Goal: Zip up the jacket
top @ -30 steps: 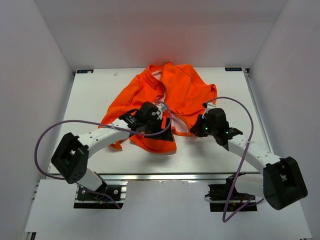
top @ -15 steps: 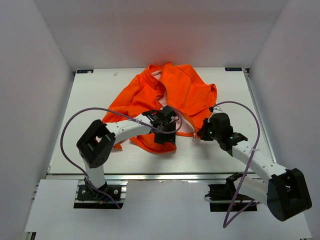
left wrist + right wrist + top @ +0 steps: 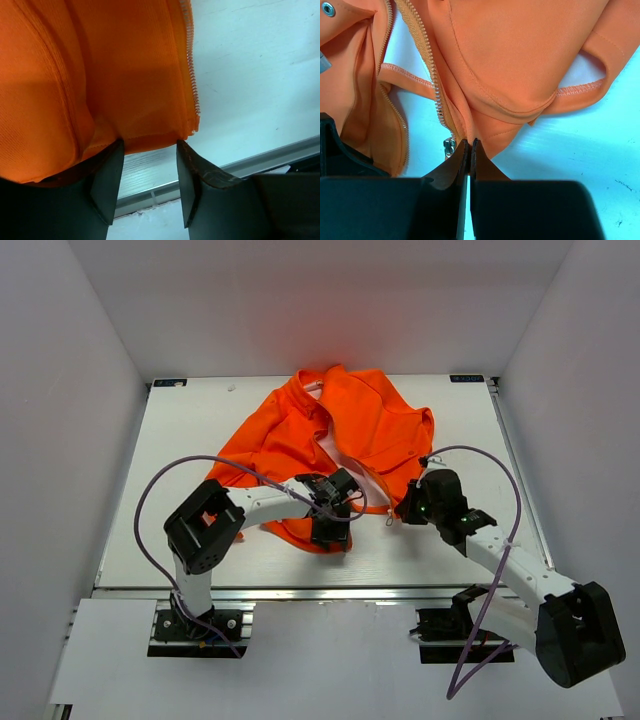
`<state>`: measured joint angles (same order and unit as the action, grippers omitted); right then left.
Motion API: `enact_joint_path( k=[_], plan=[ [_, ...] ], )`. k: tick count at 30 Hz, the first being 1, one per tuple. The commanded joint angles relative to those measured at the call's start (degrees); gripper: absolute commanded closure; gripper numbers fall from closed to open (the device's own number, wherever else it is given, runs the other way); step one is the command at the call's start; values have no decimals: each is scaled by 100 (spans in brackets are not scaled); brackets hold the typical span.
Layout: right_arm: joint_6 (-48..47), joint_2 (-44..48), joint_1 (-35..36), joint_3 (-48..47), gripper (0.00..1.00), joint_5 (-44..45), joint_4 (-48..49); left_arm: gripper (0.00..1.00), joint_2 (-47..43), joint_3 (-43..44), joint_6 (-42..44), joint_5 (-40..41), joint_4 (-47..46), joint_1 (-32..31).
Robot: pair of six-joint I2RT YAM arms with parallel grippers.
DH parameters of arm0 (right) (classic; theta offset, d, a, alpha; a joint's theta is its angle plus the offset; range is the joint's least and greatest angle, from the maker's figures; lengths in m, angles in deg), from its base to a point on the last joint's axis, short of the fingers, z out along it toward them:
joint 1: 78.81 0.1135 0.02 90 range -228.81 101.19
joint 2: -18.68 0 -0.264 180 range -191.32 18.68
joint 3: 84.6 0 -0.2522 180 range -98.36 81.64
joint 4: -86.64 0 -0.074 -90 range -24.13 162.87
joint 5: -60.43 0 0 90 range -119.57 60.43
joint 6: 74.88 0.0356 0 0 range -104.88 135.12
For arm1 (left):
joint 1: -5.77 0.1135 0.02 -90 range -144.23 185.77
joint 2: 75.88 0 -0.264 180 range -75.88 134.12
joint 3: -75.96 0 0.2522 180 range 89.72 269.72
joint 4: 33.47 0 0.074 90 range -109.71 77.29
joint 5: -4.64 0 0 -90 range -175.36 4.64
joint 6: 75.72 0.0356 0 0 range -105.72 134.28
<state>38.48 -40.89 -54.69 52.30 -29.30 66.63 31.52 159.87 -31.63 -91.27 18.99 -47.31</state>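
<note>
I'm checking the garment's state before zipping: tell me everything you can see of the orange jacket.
The jacket is bright orange fabric, lying crumpled and unzipped on the white table, collar toward the far edge, front open on pale lining. Its zipper teeth line the front edges, with a metal slider at the bottom. The right gripper pinches the hem beside the slider; the left gripper, jaws apart, straddles the other hem corner.

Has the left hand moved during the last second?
Yes. The left hand has shifted right and nearer the front edge of the white table, over the bright orange fabric jacket.
</note>
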Motion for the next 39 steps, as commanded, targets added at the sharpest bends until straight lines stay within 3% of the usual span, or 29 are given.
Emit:
enact_joint_path(
  k=[1, 9, 16, 17, 22, 28, 39],
  plan=[
    [-86, 112, -21, 25, 100, 113, 62, 42, 115, 77, -146, 503, 427, -150],
    [-85, 191, -21, 51, 100, 184, 35, 41, 756, 525, -814, 1380, 1130, -185],
    [-85, 271, -21, 104, 100, 113, 97, 19, 713, 666, -964, 1567, 1272, -212],
    [-85, 262, -21, 96, 100, 87, 97, 9, 652, 675, -955, 1558, 1254, -212],
    [-103, 253, -13, 104, 100, 52, 149, 2, 204, 623, -920, 1470, 1044, -220],
    [-129, 157, -13, 96, 100, 17, 167, 2, -377, 666, -849, 1689, 1052, -220],
    [-165, 42, -13, 69, 100, 17, 123, 2, 9, 605, -691, 1664, 1026, -220]
  ],
)
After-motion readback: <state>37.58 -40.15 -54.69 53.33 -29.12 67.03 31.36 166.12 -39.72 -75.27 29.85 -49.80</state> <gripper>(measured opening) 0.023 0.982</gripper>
